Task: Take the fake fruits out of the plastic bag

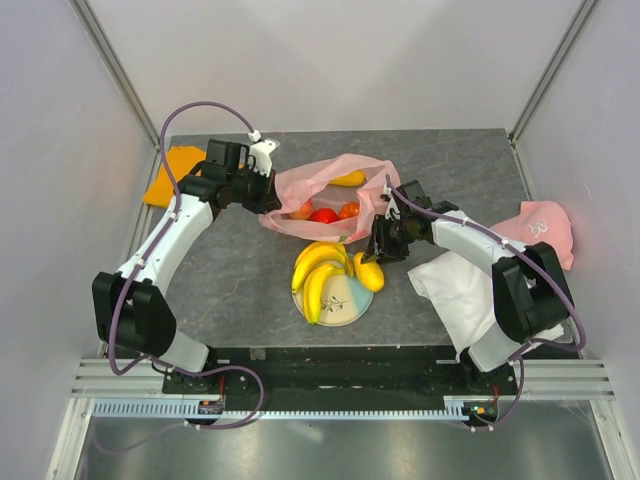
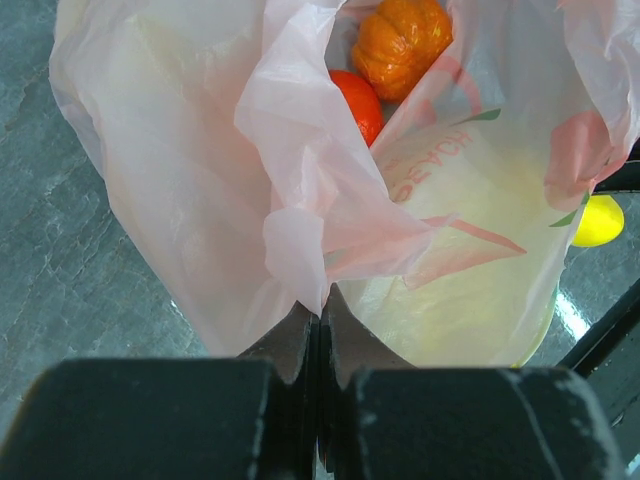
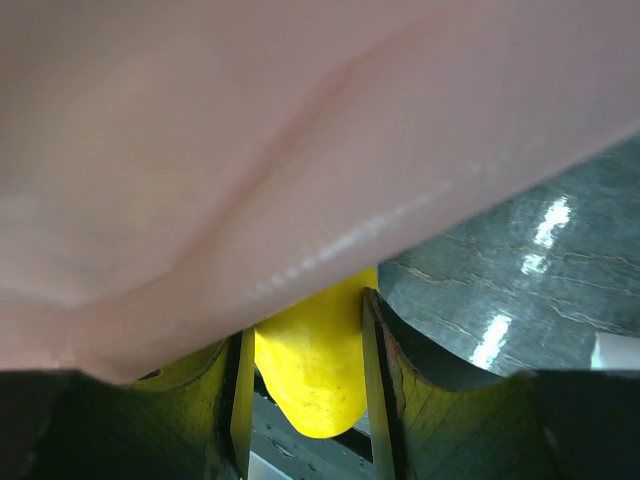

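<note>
Seen from the right wrist, the thin translucent pink plastic bag (image 3: 250,150) is one big blur, covering the top of the glossy yellow plastic fruit (image 3: 310,375) under it. Inside the bag, a fold half hides a round red plastic fruit (image 2: 358,100); the frame's edge clips the ridged orange plastic fruit (image 2: 402,42).

Your left gripper (image 2: 320,322) reaches toward one o'clock, jaws clamped tight; your right gripper (image 3: 306,352), toward ten o'clock, grips half-closed.
</note>
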Available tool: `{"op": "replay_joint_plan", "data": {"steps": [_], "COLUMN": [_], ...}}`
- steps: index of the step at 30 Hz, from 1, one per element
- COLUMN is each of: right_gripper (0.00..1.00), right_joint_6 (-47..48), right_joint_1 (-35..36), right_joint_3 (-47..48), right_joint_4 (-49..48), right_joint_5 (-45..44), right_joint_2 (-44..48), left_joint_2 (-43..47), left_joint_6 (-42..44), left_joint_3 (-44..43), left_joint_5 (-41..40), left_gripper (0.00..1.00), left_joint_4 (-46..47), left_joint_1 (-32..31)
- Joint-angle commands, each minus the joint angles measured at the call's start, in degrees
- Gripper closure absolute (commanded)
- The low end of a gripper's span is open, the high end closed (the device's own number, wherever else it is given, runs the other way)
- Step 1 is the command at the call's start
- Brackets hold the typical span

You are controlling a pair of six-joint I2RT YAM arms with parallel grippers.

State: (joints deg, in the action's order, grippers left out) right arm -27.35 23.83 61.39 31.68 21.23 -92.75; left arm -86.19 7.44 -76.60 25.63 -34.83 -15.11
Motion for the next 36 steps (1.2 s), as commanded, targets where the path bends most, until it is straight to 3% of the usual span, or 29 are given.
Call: {"op": "replay_joint_plan", "data": {"steps": [1, 4, 7, 10, 11, 14, 21, 29, 33, 36], "right_gripper": [0.83, 0.79, 0.65, 0.48, 0.35, 0.21, 0.21, 0.19, 0.23, 0.29], "right_joint_6": [-3.1, -3.3, -3.8, -3.8, -3.6, -2.4, 8.8, 29.0, 34.6, 35.0], "right_joint_1": [0.2, 0.1, 0.1, 0.1, 0.0, 0.0, -4.2, -6.1, -6.0, -5.7], "right_joint_3": [-1.1, -1.4, -2.1, -2.1, -1.9, -0.7, 5.5, 27.1, 39.9, 44.4], "right_joint_4": [-4.1, -4.8, -6.1, -6.2, -6.2, -4.8, 8.2, 30.4, 30.4, 22.1], "right_joint_5": [3.3, 2.1, 2.5, 3.1, 3.3, 3.2, 1.9, -0.7, -1.5, -0.2], "right_joint_2": [-0.8, -1.6, -2.5, -3.1, -3.2, -3.0, -0.6, 3.4, 2.2, -0.1], "left_joint_2": [2.2, 2.0, 1.5, 1.2, 1.3, 1.4, 1.5, 1.6, 2.0, 2.3], "left_joint_6": [1.8, 1.6, 1.5, 1.3, 1.3, 1.2, 0.8, -1.3, -2.7, -3.5], "left_joint_3": [0.1, 0.1, -0.3, -0.5, -0.5, -0.6, -0.9, -0.9, -1.2, -1.2], "left_joint_5": [0.1, 0.4, 0.7, 0.7, 0.7, 0.8, 1.9, 3.2, 4.2, 4.4], "left_gripper": [0.98, 0.98, 0.99, 0.98, 0.98, 0.98, 0.98, 0.98, 0.98, 0.98], "left_joint_4": [0.1, 0.4, 0.6, 0.7, 0.8, 0.9, 1.2, 2.7, 2.9, 3.4], "left_joint_1": [-0.1, -0.2, -0.2, -0.2, -0.2, -0.1, -0.2, -0.2, -0.3, -0.3]}}
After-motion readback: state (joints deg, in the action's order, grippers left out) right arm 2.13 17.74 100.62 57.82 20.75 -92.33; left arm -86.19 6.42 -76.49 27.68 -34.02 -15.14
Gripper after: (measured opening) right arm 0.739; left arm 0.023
